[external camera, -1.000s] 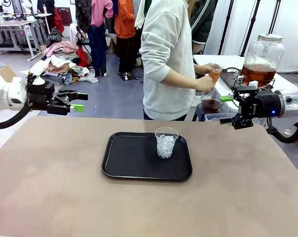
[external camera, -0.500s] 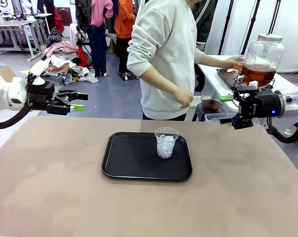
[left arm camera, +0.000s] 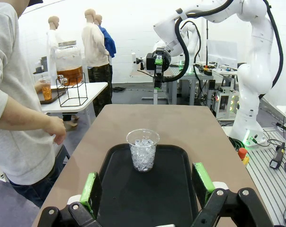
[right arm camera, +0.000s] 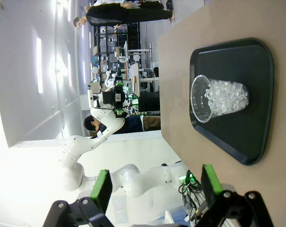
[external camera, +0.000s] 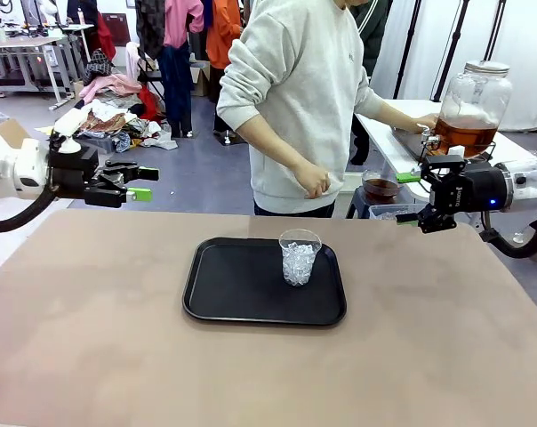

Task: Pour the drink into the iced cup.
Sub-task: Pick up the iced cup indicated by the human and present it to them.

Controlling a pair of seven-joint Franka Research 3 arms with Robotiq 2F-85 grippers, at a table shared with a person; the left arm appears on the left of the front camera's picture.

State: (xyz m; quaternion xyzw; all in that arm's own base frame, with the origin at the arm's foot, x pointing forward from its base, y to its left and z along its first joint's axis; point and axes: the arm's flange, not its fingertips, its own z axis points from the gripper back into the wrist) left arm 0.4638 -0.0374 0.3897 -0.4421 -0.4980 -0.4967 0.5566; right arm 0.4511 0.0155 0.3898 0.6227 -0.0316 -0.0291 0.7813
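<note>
A clear plastic iced cup [external camera: 300,256] stands upright on a black tray [external camera: 224,294] at mid-table. The drink, an amber liquid, fills the lower part of a large lidded glass jar [external camera: 467,124] on a side table at the far right. A person holds a small cup [left arm camera: 46,90] of amber liquid at the jar's tap. My left gripper [external camera: 144,183] hovers open at the table's far left edge. My right gripper [external camera: 408,197] hovers open at the far right edge. The left wrist view looks past the open left gripper [left arm camera: 146,185] at the iced cup [left arm camera: 143,151]. The right wrist view shows the right gripper [right arm camera: 157,185] open and the iced cup [right arm camera: 218,98] beyond it.
The person in a grey sweatshirt [external camera: 295,98] stands just past the table's far edge, between the grippers. A small container of dark liquid [external camera: 380,187] sits low beside the side table. Bare brown tabletop [external camera: 251,374] surrounds the tray.
The person turned toward the jar, moving the small cup from chest height to the tap, and the other hand dropped to the side. Both arms and the iced cup stayed still.
</note>
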